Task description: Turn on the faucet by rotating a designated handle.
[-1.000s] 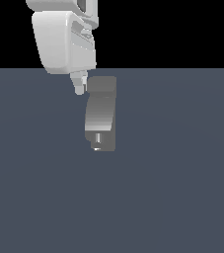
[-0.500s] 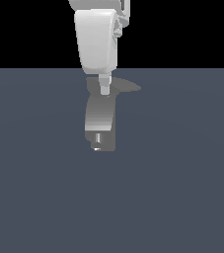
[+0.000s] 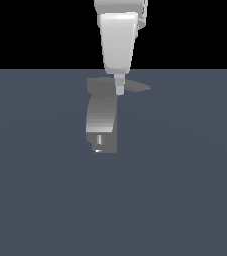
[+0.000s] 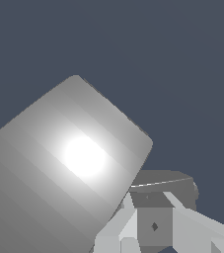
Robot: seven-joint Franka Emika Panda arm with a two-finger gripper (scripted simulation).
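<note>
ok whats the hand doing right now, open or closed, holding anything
hand: cannot be told whether open or closed. Its tip sits at the faucet's top block, by the root of the handle; no grasp is visible.

No text, label, brand, number or sign can be read in either view. The faucet [image 3: 101, 117], the gripper [image 3: 119, 91] and the grey floor [image 3: 185, 190] all show plain, unmarked surfaces.
</note>
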